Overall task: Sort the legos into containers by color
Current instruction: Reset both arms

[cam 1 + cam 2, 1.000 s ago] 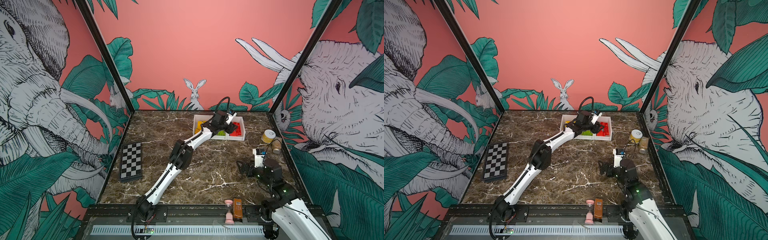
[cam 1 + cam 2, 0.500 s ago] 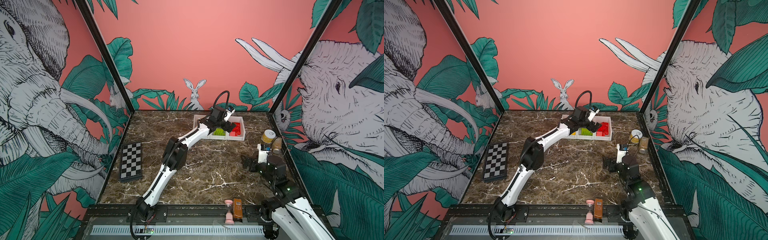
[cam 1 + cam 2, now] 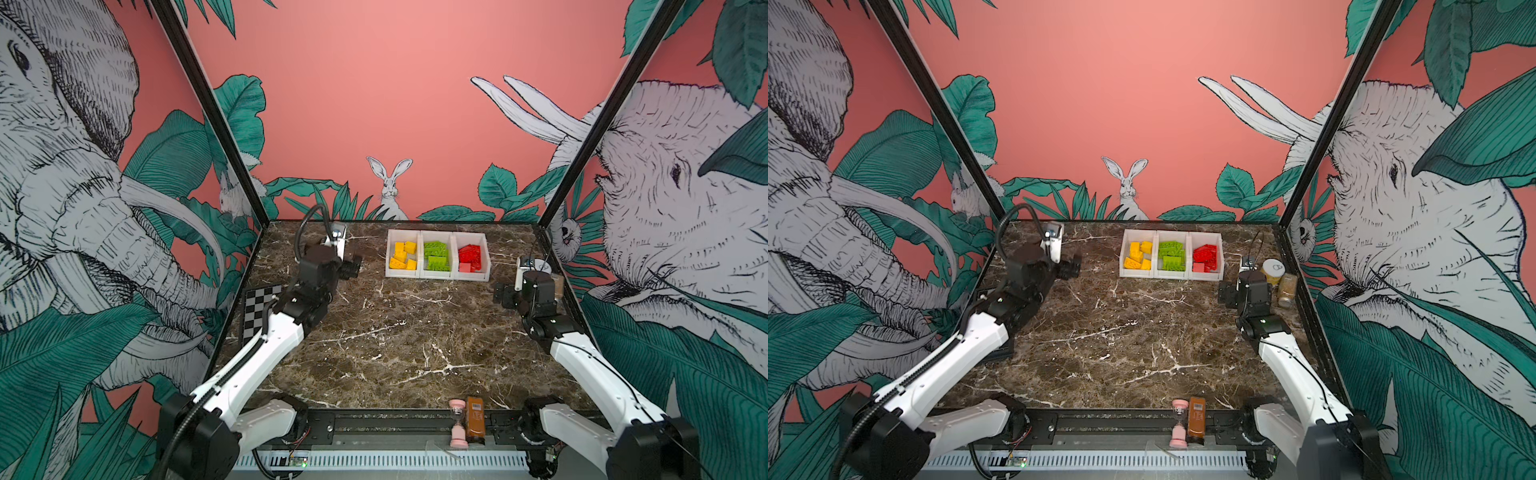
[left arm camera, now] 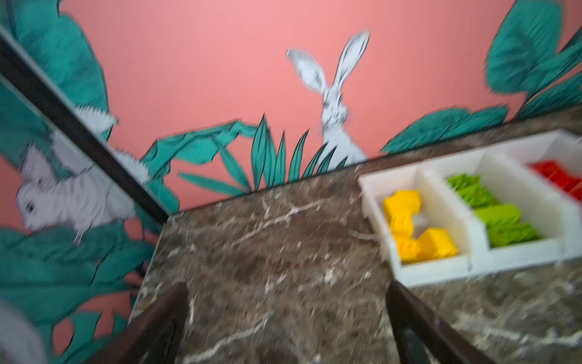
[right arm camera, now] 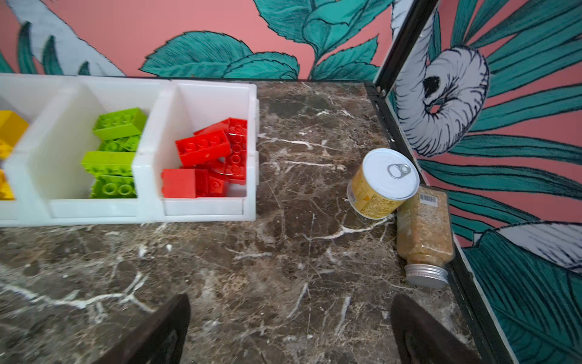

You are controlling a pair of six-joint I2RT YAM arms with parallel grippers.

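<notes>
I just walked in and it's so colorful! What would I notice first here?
Probably the white containers at the back of the marble table, with yellow legos, green legos and red legos each in their own bin. Then the two arms either side: the left gripper and the right gripper, both open and empty.

Coral-pink mural walls [image 3: 374, 83], teal leaves [image 3: 241, 112]. White rabbit [image 3: 390, 187] at 12 o'clock; grey elephants [image 3: 62, 199] at 9 and 3 o'clock. Black corner posts [image 3: 217, 124] at 11 and 1 o'clock. Brown white-veined marble tabletop [image 3: 407, 340], evenly lit.
</notes>
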